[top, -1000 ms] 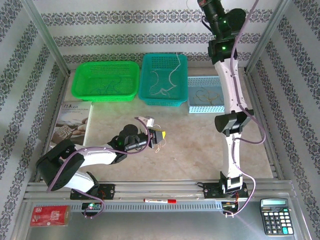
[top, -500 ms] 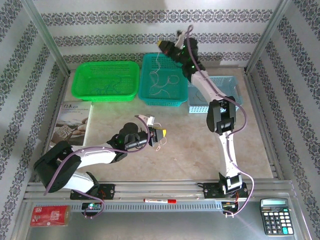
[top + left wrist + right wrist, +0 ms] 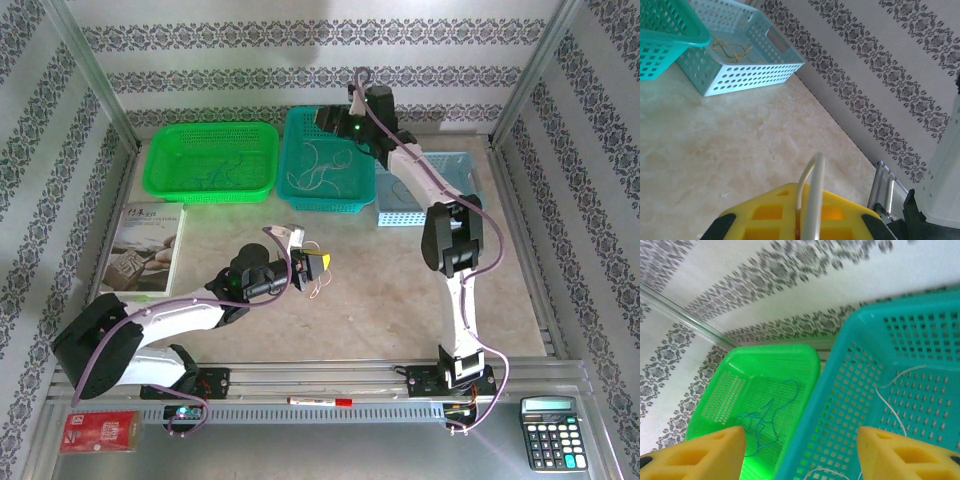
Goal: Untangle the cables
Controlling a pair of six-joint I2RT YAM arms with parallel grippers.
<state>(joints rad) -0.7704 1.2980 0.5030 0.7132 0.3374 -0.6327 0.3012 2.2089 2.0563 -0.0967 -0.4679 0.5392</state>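
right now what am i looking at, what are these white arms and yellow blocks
Two white robot arms are bolted at the near edge of a table. The wide picture looks down from above and behind them; each close-up comes from a camera on one wrist, and the yellow blocks are its fingers. On it stand a green basket, a teal basket and a pale blue basket, each with thin cables inside. The left tool is shut on a whitish cable. The right tool hangs open above the teal basket, holding nothing.

The right end effector point(image 3: 800, 440) opened, dropping its cable point(image 3: 879, 388) in the basket point(image 3: 920, 302).
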